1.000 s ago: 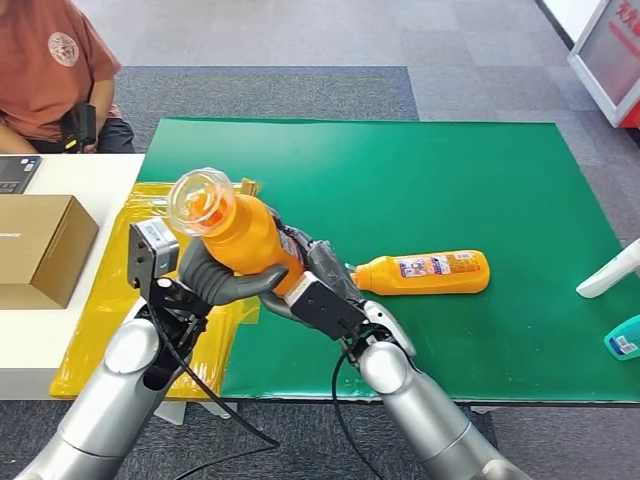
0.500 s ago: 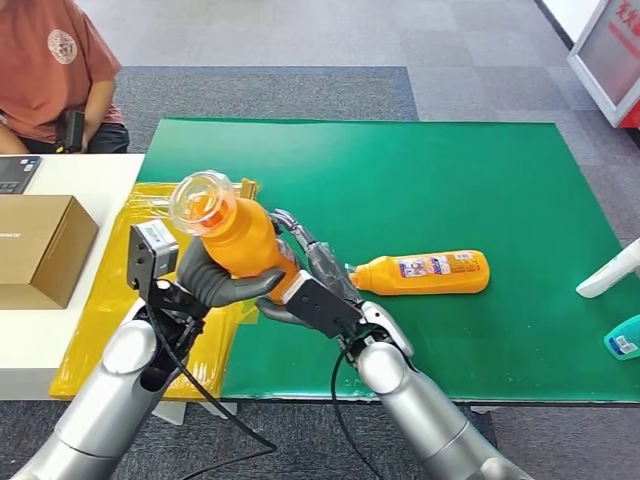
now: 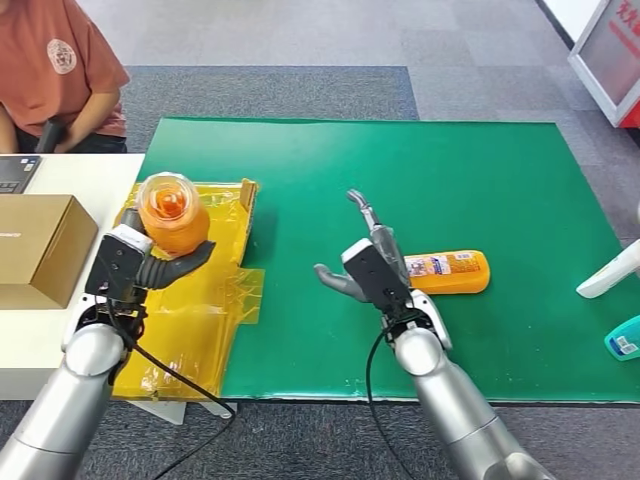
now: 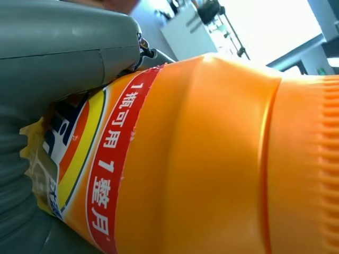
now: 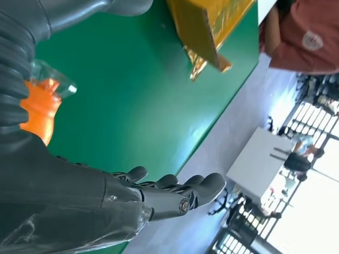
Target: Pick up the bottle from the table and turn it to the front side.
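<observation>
On the left wrist view, you see the orange bottle (image 4: 207,159) label, gripped by left hand (image 3: 151,265) fingers over yellow film (image 3: 204,300). Right hand (image 3: 370,265) fingers spread, hiding a second bottle (image 3: 449,272) cap on the green tabletop (image 3: 453,180).

High head view, two close wrist views

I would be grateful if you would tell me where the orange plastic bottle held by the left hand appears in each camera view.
Head view: the orange plastic bottle stands cap toward the camera in the left hand, above the yellow plastic sheet.
Left wrist view: its label and ribbed cap take up most of the picture.
Right wrist view: not in it; the orange cap there belongs to the other bottle, lying on the mat.
Shared landmark: the green mat.
</observation>
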Available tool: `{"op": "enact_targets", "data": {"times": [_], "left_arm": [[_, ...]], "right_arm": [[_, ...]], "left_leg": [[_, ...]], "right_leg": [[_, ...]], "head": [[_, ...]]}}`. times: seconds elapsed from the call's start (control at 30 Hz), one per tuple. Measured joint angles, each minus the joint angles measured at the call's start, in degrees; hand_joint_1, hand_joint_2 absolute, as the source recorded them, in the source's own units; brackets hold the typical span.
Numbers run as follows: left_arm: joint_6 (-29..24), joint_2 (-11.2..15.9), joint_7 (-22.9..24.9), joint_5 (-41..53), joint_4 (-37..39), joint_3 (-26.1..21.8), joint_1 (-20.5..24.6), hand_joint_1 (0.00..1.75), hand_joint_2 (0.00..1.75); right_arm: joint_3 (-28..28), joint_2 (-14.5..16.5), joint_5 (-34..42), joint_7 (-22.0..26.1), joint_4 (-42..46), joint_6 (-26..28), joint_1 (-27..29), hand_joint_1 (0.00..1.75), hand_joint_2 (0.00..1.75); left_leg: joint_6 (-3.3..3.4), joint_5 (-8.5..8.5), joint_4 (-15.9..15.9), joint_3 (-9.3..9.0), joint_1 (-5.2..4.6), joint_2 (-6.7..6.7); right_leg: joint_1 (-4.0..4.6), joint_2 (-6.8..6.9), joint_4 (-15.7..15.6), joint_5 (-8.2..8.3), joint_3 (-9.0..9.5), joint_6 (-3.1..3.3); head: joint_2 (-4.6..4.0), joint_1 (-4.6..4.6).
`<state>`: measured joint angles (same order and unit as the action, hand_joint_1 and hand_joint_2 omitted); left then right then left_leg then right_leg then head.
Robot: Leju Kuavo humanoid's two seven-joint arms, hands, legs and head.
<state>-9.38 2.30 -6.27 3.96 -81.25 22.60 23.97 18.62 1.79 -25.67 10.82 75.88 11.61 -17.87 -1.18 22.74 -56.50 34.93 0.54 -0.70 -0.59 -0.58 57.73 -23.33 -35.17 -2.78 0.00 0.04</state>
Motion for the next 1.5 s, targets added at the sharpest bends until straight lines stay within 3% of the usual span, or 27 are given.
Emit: {"op": "enact_targets", "data": {"times": [0.17,0.33,0.43,0.87,1.13,1.37,1.5], "left_arm": [[-3.83,1.01,0.88,8.76,1.55,-2.36,-0.88,1.75,1.75],[-9.53,1.62,5.45,30.4,4.55,-3.99,-0.93,1.75,1.75],[-9.69,1.61,6.99,36.9,6.6,-5.11,-0.9,1.75,1.75],[-6.66,1.37,10.17,49.8,14.91,-7.0,0.75,1.75,1.75],[-3.56,1.07,12.21,53.62,20.12,-7.0,2.75,1.75,1.75],[-3.2,0.17,10.39,54.37,26.35,-7.08,5.36,1.75,1.75],[-2.57,-0.98,12.33,55.75,29.67,-7.08,7.21,1.75,1.75]], "right_arm": [[-2.43,-0.75,-1.11,-0.05,2.06,0.5,1.0,0.0,1.75],[-3.94,-0.94,-3.08,-0.3,5.33,0.34,2.03,0.0,1.75],[-4.27,-0.94,-3.83,-0.49,6.79,-0.17,2.09,0.0,1.75],[-4.18,-0.9,-4.93,-0.4,11.07,-1.21,2.29,0.0,1.75],[-3.13,-0.87,-7.51,-0.6,12.35,-3.33,2.5,0.0,1.75],[-1.2,-0.87,-8.21,-0.65,13.66,-3.7,2.96,0.0,1.75],[-0.31,-0.75,-8.24,-0.6,14.17,-3.7,2.95,0.0,1.75]], "left_leg": [[0.0,0.0,0.0,0.03,0.0,0.0],[0.0,0.0,0.0,0.03,0.0,0.0],[0.0,-0.01,0.0,0.03,0.0,0.0],[0.0,-0.01,0.0,0.04,0.0,0.0],[-0.01,-0.01,0.0,0.04,0.0,0.0],[-0.01,-0.01,0.0,0.04,0.0,0.0],[0.0,-0.01,0.0,0.05,0.0,-0.01]], "right_leg": [[0.0,0.0,0.0,0.0,-0.03,0.0],[0.0,0.0,0.0,0.0,-0.04,0.0],[0.0,0.0,0.0,0.0,-0.04,0.0],[0.0,-0.01,0.0,0.01,-0.04,0.0],[0.0,0.0,0.0,0.01,-0.04,0.0],[0.0,0.0,0.01,0.01,-0.04,0.0],[0.0,0.0,0.0,0.02,-0.04,-0.01]], "head": [[0.0,-0.01],[0.0,-0.01],[0.0,-0.01],[0.0,0.0],[0.0,-0.01],[0.0,0.0],[0.0,-0.01]]}}
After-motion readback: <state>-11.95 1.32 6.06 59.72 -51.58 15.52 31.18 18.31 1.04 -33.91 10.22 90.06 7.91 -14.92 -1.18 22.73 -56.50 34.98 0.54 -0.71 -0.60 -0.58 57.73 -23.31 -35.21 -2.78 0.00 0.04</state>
